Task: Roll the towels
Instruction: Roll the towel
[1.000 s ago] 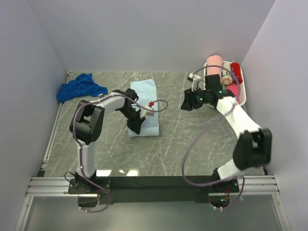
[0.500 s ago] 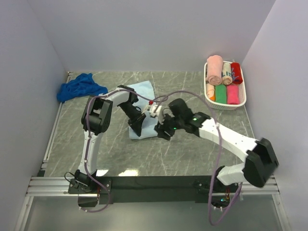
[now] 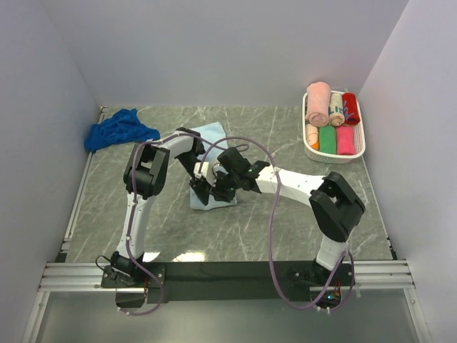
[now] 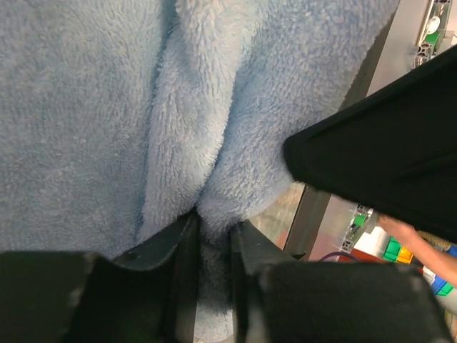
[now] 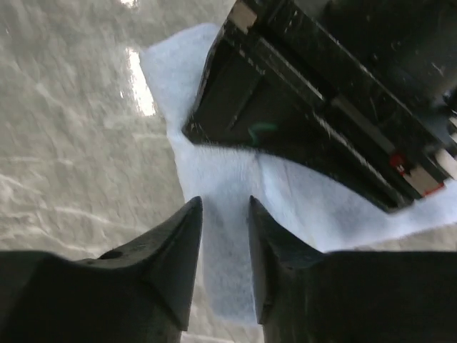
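The pale blue towel [image 3: 215, 134] lies flat in the middle of the counter [image 3: 271, 229], its long side running away from the arms. At its near end the left fingers [image 4: 178, 243] are closed narrow on a raised ridge of terry, which bunches up between them; that pinch looks meant to anchor the edge where a roll would begin. The right fingers [image 5: 175, 250] hang just beside them over the same near end, parted only a little, with flat cloth showing through the gap and nothing caught in it, probably placed to take the other half of the edge so both sides turn evenly. Whether their tips touch the pile I cannot tell. The royal blue towel [image 3: 120, 128] sits crumpled in the far left corner, not yet rolled. Rolled towels of other colours fill the white basket [image 3: 361, 136] at far right
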Tool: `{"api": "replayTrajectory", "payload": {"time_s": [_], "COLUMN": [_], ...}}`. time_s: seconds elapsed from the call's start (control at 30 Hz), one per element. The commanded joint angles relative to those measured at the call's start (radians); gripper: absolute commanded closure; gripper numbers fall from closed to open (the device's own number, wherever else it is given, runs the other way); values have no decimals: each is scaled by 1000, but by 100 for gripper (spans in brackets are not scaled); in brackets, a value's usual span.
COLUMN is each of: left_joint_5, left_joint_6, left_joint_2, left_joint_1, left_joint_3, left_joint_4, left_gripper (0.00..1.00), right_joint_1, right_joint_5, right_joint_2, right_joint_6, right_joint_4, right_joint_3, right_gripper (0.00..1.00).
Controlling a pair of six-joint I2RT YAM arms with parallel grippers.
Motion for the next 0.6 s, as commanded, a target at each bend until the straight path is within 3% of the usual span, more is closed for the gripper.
{"api": "replayTrajectory", "payload": {"time_s": [0.0, 0.03, 0.3, 0.4, 0.57], "left_joint_5": [-153, -147, -71, 8, 100], "left_joint_6": [24, 21, 10, 29, 33], "left_joint_2": [54, 46, -24, -65, -167], "left_joint_1": [3, 6, 88, 140, 258], "left_joint_3": [-18, -21, -34, -44, -101], "left_joint_4": [113, 125, 155, 138, 144], "left_gripper": [74, 72, 53, 47, 45], "right_joint_1": [5, 3, -11, -9, -22], "right_joint_5": [-45, -48, -139, -162, -215], "right_joint_2": [44, 58, 89, 124, 136], "right_joint_6": [-8, -11, -43, -48, -29], "right_joint_4": [-6, -18, -148, -214, -288], "right_joint_3": [35, 35, 31, 84, 130], "right_gripper": [65, 73, 100, 100, 100]}}
